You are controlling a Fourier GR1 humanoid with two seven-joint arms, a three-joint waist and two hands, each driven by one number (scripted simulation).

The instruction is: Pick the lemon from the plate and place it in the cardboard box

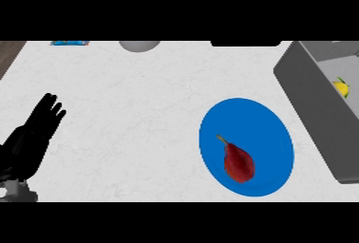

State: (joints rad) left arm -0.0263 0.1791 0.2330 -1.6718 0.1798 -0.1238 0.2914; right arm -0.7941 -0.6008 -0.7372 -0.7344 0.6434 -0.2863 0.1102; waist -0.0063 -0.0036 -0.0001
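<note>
A yellow lemon (341, 88) lies inside the grey box (308, 102) at the right edge of the counter. The blue plate (261, 122) sits just left of the box and carries only a dark red pear-shaped fruit (238, 162) with a thin stem. My left hand (33, 133) rests open at the lower left, fingers straight and pointing up, far from the plate and the box. My right hand does not show in the head view.
At the counter's far edge sit a grey rounded object (139, 45), a small blue item (70, 43) and a black object (245, 43). A brown strip (8, 54) borders the counter at the top left.
</note>
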